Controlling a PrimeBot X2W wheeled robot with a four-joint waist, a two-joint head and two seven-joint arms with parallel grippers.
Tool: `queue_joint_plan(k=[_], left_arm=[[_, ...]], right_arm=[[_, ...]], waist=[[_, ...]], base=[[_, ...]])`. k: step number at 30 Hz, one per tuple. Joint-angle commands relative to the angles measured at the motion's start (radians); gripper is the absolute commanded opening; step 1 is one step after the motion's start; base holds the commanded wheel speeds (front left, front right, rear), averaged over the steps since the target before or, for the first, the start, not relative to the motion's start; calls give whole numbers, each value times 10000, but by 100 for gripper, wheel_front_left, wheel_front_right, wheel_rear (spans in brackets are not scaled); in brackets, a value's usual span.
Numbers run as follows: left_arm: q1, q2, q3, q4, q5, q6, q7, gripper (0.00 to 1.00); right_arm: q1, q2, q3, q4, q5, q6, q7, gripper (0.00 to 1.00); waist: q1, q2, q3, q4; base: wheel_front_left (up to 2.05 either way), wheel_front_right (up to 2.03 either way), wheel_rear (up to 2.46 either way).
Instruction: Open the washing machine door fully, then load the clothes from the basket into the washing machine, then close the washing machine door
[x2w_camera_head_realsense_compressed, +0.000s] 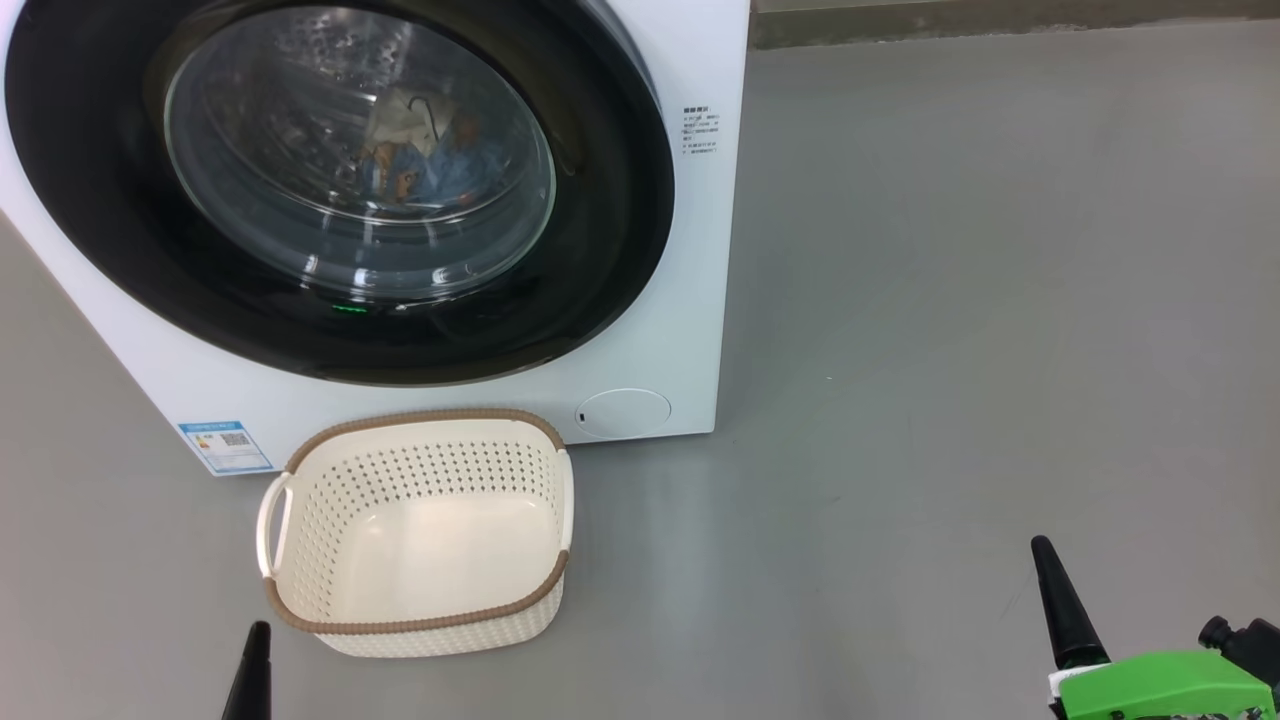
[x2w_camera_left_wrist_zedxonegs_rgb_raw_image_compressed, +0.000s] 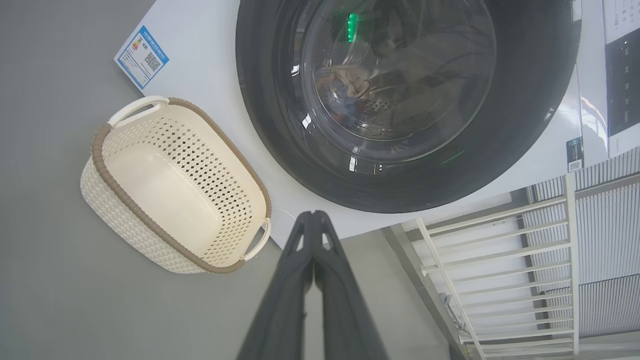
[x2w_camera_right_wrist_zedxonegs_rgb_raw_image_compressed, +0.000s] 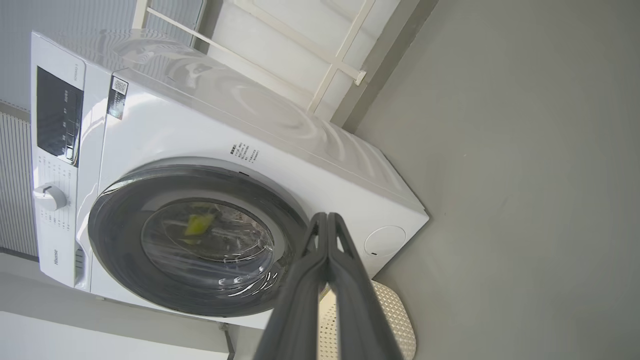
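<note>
Pointing toward the washing machine (x2w_camera_head_realsense_compressed: 690, 300), left gripper (x2w_camera_left_wrist_zedxonegs_rgb_raw_image_compressed: 314, 218) and right gripper (x2w_camera_right_wrist_zedxonegs_rgb_raw_image_compressed: 327, 220) — both pressed together, empty.

Glossy, mirror-like black on the rim of the washing machine door (x2w_camera_head_realsense_compressed: 100, 200), with clear, smooth glass bulging at its centre. Smooth, shiny white, enamel-like, over the washing machine (x2w_camera_head_realsense_compressed: 700, 300) body, with wavy reflections on its top panel in the right wrist view. Soft, crumpled light-blue and cream cloth for the clothes (x2w_camera_head_realsense_compressed: 430, 160) behind the glass. Matt cream-white plastic for the basket (x2w_camera_head_realsense_compressed: 420, 560): perforated walls, knobbly woven-look outside, ribbed brown rim, smooth white handles. Paper-like, faintly glossy label sticker (x2w_camera_head_realsense_compressed: 225, 447). Matt, even grey floor (x2w_camera_head_realsense_compressed: 950, 300). Matt dark plastic on the left gripper (x2w_camera_left_wrist_zedxonegs_rgb_raw_image_compressed: 314, 215) and right gripper (x2w_camera_right_wrist_zedxonegs_rgb_raw_image_compressed: 327, 216). Bright green matt plastic housing (x2w_camera_head_realsense_compressed: 1150, 685) at the right wrist.
</note>
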Motion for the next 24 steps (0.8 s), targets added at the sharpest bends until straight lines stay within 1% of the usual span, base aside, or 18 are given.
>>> queue_joint_plan(k=[1, 24], left_arm=[[-560, 180, 192, -139, -386, -20, 96, 0], [-1113, 209, 175, 198, -2775, -25, 749, 0]], right_arm=[[-425, -122, 98, -219, 451, -39, 91, 0], [-661, -131, -6, -134, 2975, -50, 750, 0]], waist=[[-1, -1, -3, -3], [-1, -1, -39, -40]], base=[[0, 0, 0], [0, 0, 0]])
